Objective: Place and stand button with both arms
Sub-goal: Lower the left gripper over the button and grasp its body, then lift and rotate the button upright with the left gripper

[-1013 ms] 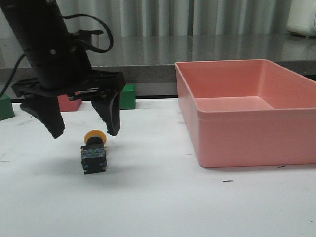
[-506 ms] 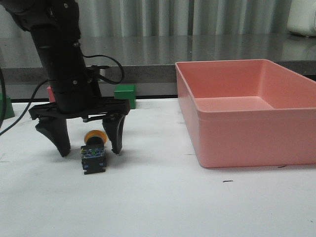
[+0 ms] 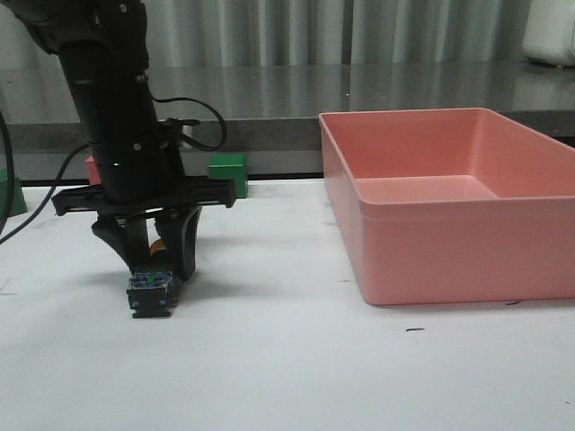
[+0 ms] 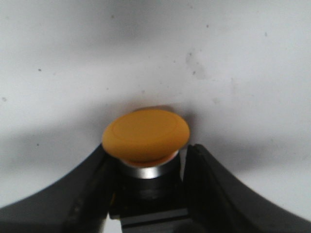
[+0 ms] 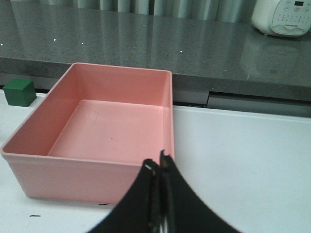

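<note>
The button (image 3: 153, 293) lies on its side on the white table, its blocky base toward the camera. In the left wrist view its yellow cap (image 4: 146, 134) sticks out past a silver ring and black collar. My left gripper (image 3: 154, 268) stands over it with both fingers (image 4: 92, 194) pressed against the collar, shut on the button. My right gripper (image 5: 160, 167) is shut and empty; it does not show in the front view and hangs near the front right corner of the pink bin (image 5: 102, 126).
A large pink bin (image 3: 431, 260) stands on the right of the table. A green cube (image 3: 228, 173) and a red cube (image 3: 92, 169) sit at the back left, another green cube (image 3: 11, 193) at the far left edge.
My left gripper came down around the button and its fingers closed from wide open onto the collar. The button shifted slightly left.
</note>
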### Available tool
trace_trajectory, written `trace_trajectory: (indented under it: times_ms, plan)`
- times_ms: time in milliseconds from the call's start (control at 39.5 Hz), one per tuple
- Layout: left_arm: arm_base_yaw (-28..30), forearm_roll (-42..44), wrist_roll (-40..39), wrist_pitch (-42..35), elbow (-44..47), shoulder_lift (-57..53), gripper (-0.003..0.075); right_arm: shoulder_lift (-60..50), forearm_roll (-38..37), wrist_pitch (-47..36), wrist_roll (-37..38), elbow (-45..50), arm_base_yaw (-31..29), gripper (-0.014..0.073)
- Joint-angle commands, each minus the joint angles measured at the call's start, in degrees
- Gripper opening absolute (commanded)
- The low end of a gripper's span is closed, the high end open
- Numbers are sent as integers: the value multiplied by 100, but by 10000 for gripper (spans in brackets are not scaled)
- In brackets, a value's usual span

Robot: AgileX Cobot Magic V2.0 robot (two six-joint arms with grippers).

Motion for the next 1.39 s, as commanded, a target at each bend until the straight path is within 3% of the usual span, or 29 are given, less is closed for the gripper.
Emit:
trace_trajectory:
  times_ms: [0,203,329,506,785,962,1114,1367]
  plan:
    - [4,-58,-56,60,-269,-281,174,57,-106,-480,-37,-136,-37,-72]
    - [-8,190,-47,-445,-200,-617,173,57,-106,-480,-37,-136,-37,-72]
    - [-8,304,-47,-1370,409,-1080,173,57,-106,-480,-37,-136,-37,-72]
    - [5,592,-47,-3530,1800,-2104,173,57,-106,-480,-37,-136,-37,-72]
    - [18,1823,-47,-6598,3521,-3024,173,57,-106,-480,-37,-136,-37,-72]
    - [18,1813,97,-9082,4669,-3028,174,57,-106,-480,-37,-136,-37,-72]
    - [18,1083,1154,-11237,5552,-2849,183,57,-106,-480,-37,-136,-37,-72]
    - [18,760,1294,-12644,6137,-1808,192,57,-106,-480,-37,-136,-37,-72]
